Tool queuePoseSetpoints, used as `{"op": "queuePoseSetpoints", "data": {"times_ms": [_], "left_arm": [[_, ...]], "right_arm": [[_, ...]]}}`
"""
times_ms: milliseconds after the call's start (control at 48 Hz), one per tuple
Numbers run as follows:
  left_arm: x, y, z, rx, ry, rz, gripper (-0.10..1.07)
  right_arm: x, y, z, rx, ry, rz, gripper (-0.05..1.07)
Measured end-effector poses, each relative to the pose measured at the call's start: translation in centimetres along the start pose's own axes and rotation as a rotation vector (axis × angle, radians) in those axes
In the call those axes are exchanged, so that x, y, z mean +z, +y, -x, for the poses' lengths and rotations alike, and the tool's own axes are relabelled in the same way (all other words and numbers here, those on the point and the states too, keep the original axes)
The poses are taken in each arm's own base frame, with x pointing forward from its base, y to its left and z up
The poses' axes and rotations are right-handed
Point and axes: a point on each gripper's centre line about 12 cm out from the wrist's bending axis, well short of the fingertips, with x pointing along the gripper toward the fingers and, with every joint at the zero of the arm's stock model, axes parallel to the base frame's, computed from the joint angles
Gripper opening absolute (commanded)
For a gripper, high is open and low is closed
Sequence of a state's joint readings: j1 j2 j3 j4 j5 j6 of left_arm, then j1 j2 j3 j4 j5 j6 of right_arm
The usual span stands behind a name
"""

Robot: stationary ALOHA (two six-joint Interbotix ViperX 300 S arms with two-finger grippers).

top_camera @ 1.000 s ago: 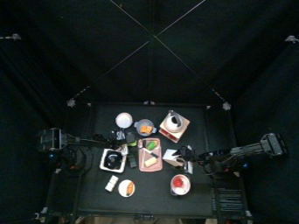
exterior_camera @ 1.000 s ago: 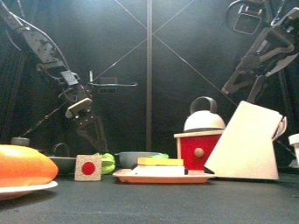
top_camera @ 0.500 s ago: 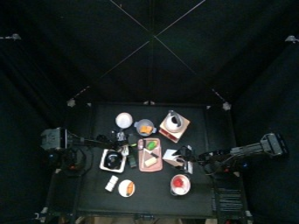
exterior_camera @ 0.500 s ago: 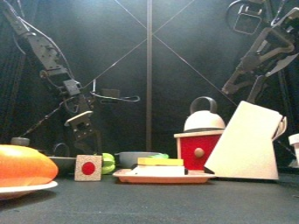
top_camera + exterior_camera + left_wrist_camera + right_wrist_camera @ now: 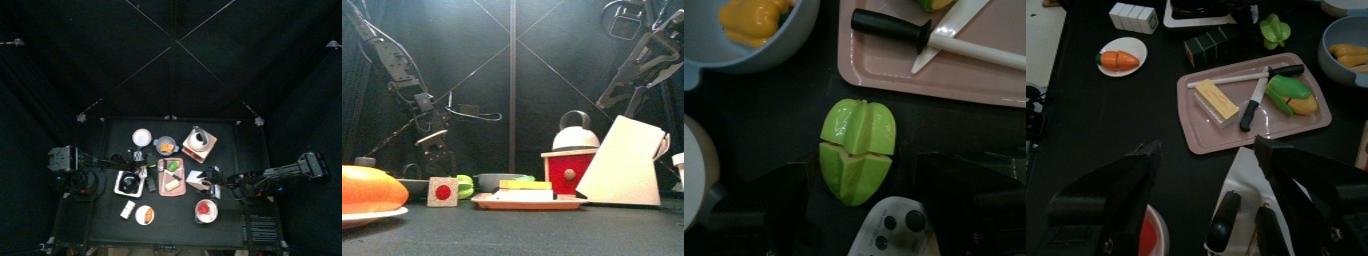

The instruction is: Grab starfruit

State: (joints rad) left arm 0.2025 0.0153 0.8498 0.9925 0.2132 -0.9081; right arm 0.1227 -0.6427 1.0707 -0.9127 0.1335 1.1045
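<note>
The starfruit (image 5: 858, 150) is green and ribbed. It lies on the black table between a pale bowl (image 5: 744, 30) of yellow pieces and a pink tray (image 5: 951, 75). My left gripper (image 5: 861, 188) hangs open right over it, one jaw on each side, not touching it. In the front view the starfruit (image 5: 465, 186) peeks out behind a small cube with a red dot (image 5: 441, 191), under the left gripper (image 5: 430, 155). In the right wrist view the starfruit (image 5: 1275, 32) lies beyond the tray (image 5: 1253, 100). My right gripper (image 5: 1207, 152) is open and holds nothing, raised at the table's right side.
The tray carries a black-handled knife (image 5: 1264, 90), a yellow block (image 5: 1220, 100) and a green piece (image 5: 1293, 97). An orange fruit on a white plate (image 5: 1120, 57), a dark green box (image 5: 1207, 45), a red stand with a kettle (image 5: 572, 160) and a white carton (image 5: 629, 160) crowd the table.
My left arm has come down and a little to the left, toward the starfruit, with its jaws still wide. The right arm has not moved.
</note>
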Motion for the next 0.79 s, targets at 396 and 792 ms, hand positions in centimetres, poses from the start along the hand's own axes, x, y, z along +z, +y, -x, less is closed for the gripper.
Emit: {"op": "queuePoseSetpoints", "data": {"times_ms": [396, 792], "left_arm": [[0.0, 0.0, 0.0, 0.006, 0.004, 0.005, 0.78], [2.2, -0.7, 2.4, -0.014, -0.091, 0.021, 0.75]], "right_arm": [[0.0, 0.0, 0.0, 0.0, 0.0, -0.003, 1.03], [-0.1, 0.0, 0.0, 0.001, 0.002, -0.002, 1.03]]}}
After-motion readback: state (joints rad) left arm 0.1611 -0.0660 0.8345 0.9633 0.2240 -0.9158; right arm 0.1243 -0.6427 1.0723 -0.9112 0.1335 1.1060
